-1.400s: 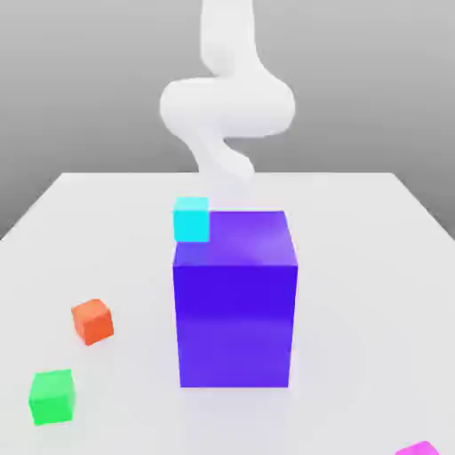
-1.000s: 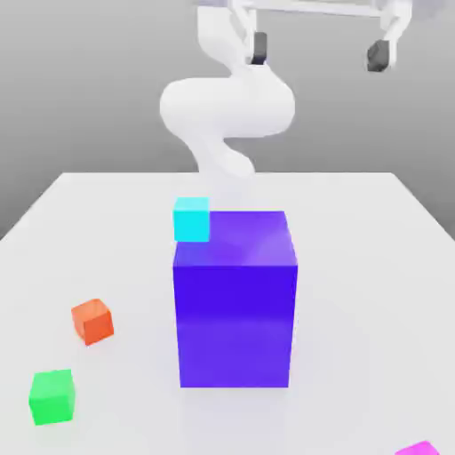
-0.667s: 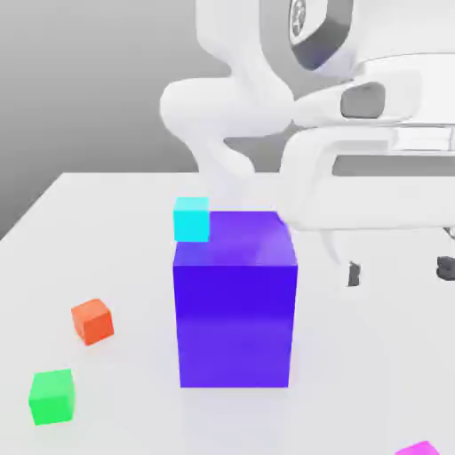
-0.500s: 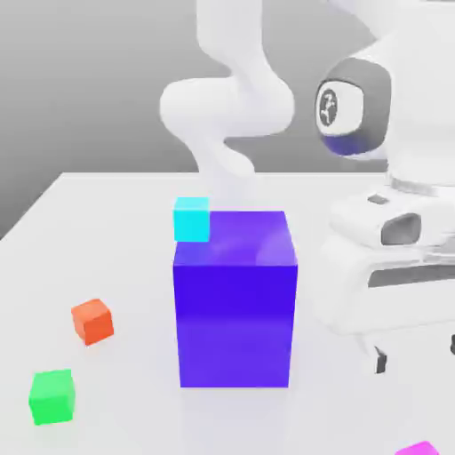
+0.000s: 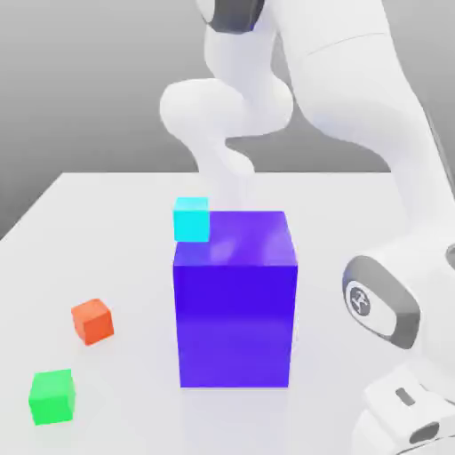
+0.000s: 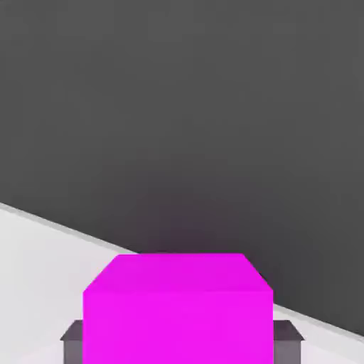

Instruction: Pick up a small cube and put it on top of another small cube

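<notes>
Down low at the table's point(image 5: 107, 231) near corner on the exterior view's right — arm point(image 5: 391, 178) bent over, wrist close to the surface. From the hand view: magenta small cube point(image 6: 178, 309) dead centre between the two dark fingertips point(image 6: 73, 340), one pad showing on each side of it, both just beside its faces. Gripper point(image 6: 178, 341) straddling the cube, jaws spread slightly wider than the cube; contact with the faces impossible to confirm, so not yet counted as a grip. No offset to correct: cube squarely on the closing line, faces parallel to the pads, no long axis to choose between.

Judged next: close, then lift straight up. After that a carry across the table toward a stacking target — green cube point(image 5: 51, 396) near the opposite near corner, orange cube point(image 5: 92, 321) a little farther in along that same edge, cyan cube point(image 5: 191, 219) farther back, on top of the big blue-purple block point(image 5: 235, 298). Block standing mid-table, between the gripper and the green and orange cubes; likely worth a high carry.
</notes>
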